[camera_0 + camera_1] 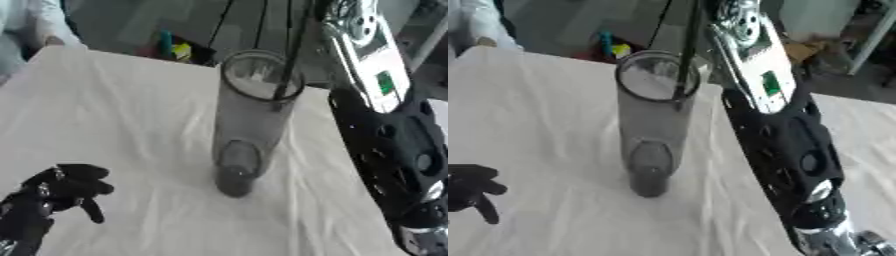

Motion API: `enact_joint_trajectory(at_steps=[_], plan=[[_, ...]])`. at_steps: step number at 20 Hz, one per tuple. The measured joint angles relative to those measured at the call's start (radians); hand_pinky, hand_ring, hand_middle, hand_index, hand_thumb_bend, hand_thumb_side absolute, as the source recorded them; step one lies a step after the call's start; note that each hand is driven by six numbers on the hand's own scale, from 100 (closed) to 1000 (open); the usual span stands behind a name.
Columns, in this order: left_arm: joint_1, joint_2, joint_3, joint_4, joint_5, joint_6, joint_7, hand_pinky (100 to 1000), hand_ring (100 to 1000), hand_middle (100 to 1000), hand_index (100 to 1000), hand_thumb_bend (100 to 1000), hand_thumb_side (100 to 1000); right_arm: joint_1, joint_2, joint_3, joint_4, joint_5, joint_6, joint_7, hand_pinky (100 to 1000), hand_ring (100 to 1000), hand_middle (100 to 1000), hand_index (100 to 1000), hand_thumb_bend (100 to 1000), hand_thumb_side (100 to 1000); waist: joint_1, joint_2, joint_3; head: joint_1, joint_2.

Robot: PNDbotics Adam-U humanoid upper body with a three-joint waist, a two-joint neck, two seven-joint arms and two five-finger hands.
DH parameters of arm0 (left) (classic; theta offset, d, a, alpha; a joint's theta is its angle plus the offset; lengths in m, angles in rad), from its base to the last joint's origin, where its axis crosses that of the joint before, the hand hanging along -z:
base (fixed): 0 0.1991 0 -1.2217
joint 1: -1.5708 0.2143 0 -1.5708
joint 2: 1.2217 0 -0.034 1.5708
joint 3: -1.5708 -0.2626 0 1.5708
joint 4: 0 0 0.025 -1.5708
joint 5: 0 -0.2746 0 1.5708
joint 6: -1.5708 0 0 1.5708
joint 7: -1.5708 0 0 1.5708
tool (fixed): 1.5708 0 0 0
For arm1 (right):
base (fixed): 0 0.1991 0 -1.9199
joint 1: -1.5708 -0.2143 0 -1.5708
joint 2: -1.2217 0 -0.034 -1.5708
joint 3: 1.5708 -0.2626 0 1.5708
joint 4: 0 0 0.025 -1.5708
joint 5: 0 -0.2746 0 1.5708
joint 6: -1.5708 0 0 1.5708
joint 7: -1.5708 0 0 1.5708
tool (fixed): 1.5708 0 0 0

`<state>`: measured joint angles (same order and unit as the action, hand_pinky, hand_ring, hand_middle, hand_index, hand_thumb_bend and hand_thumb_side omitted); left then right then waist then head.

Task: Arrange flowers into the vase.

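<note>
Tall clear vase (249, 120) upright mid-counter (114, 100), white cloth beneath. Dark stem (289, 60) enters its mouth from above. Left robot hand (61, 192) down-left of vase, fingers open, empty. Right robot hand's fingers: cannot tell, out of frame.
</note>
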<state>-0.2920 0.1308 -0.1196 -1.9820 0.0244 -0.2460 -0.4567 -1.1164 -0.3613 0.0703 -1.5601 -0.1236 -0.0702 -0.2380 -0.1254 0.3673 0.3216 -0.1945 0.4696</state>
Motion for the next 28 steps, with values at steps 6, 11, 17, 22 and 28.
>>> enact_joint_trajectory(at_steps=[6, 11, 17, 22, 28], plan=[[0.000, 0.000, 0.000, 0.000, -0.002, 0.002, -0.002, 485, 723, 761, 724, 100, 1000, 0.009, -0.001, 0.002, 0.006, 0.025, 0.001, 0.000, 184, 501, 108, 199, 100, 846, 0.000, 0.000, -0.002, 0.002, 0.000], [0.000, 0.000, 0.000, 0.000, -0.004, 0.003, -0.004, 486, 724, 761, 724, 100, 1000, 0.018, -0.002, 0.004, 0.012, 0.027, 0.014, 0.006, 211, 557, 151, 239, 100, 858, 0.000, 0.001, -0.007, 0.005, 0.000], [0.000, 0.000, 0.000, 0.000, -0.007, 0.002, -0.009, 486, 725, 762, 724, 100, 1000, 0.026, -0.005, 0.004, 0.012, 0.031, 0.025, 0.017, 260, 617, 185, 276, 100, 863, 0.000, 0.003, -0.011, 0.009, 0.000], [0.000, 0.000, 0.000, 0.000, -0.009, 0.004, -0.013, 486, 726, 763, 724, 100, 1000, 0.028, -0.020, 0.004, 0.012, 0.057, 0.047, 0.039, 283, 656, 197, 289, 100, 850, 0.000, 0.003, -0.015, 0.011, 0.000], [0.001, 0.000, 0.000, 0.000, -0.009, 0.005, -0.014, 487, 727, 764, 724, 100, 1000, 0.041, -0.042, 0.005, 0.012, 0.121, 0.078, 0.064, 288, 670, 200, 294, 100, 831, 0.000, 0.003, -0.020, 0.018, 0.000]])
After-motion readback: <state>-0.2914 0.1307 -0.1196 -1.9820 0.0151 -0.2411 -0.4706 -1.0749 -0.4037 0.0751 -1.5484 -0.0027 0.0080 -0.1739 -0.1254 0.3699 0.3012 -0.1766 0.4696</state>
